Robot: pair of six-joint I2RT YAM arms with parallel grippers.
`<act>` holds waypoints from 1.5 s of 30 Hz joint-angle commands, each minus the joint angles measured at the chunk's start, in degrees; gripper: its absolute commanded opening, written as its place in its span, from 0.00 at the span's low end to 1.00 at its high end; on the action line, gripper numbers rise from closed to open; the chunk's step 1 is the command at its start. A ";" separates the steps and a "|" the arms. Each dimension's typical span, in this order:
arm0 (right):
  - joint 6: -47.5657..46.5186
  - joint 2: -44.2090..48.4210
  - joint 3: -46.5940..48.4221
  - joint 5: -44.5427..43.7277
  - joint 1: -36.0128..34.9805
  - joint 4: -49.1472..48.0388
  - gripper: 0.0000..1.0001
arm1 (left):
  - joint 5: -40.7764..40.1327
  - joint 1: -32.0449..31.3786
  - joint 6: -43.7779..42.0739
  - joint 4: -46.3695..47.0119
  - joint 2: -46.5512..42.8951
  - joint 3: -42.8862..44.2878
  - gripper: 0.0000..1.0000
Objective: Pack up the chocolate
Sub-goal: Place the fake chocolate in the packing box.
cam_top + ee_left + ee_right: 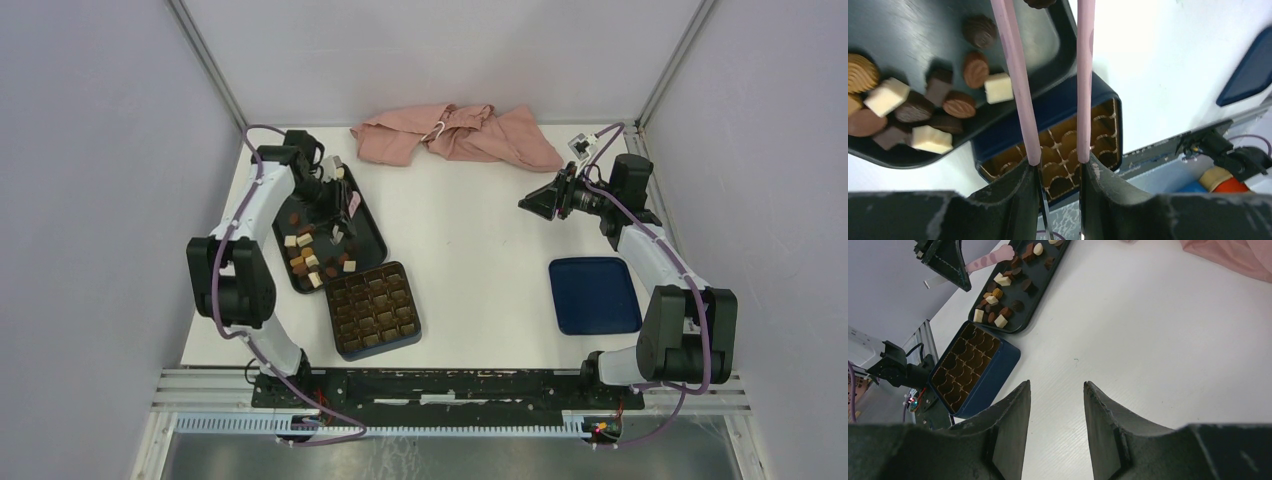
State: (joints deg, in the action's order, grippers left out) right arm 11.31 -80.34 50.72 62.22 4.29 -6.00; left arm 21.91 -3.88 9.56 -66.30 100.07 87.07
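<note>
The chocolate (311, 257) is several small dark, light brown and cream pieces lying loose in a black tray (368, 228). They also show in the left wrist view (923, 107) and the right wrist view (1002, 286). My left gripper (1058, 167) hovers over the tray, shut on pink tongs (1018, 85) whose two arms reach forward. A dark piece (1038, 2) sits at the tong tips at the frame's edge; I cannot tell whether it is pinched. The dark blue box (373, 308) with its brown gridded insert (1068, 145) lies just in front of the tray. My right gripper (1057, 385) hangs open over bare table.
The box's blue lid (594, 294) lies at the right, near the right arm. A crumpled pink cloth (455, 133) lies along the back edge. Grey walls close in the left, right and back. White table (470, 240) spreads between tray and lid.
</note>
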 commanded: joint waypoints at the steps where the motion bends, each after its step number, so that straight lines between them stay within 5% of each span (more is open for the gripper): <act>1: 0.21 0.70 -0.67 -0.08 0.01 -2.26 0.49 | 5.74 -2.98 4.22 2.29 -6.75 -4.43 0.21; 15: 0.12 1.73 -1.49 -0.54 0.02 -2.70 0.49 | 4.76 -21.52 16.90 3.09 -21.08 -17.72 0.21; 45: -0.83 2.46 -2.82 -1.48 0.01 -2.41 0.50 | -3.30 -25.96 17.07 1.49 -19.04 -23.64 0.28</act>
State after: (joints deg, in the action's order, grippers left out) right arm 11.29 -79.22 48.16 61.12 4.29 -6.79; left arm 19.20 -29.41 25.52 -64.88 80.64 63.86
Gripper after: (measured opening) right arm 0.496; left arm 0.386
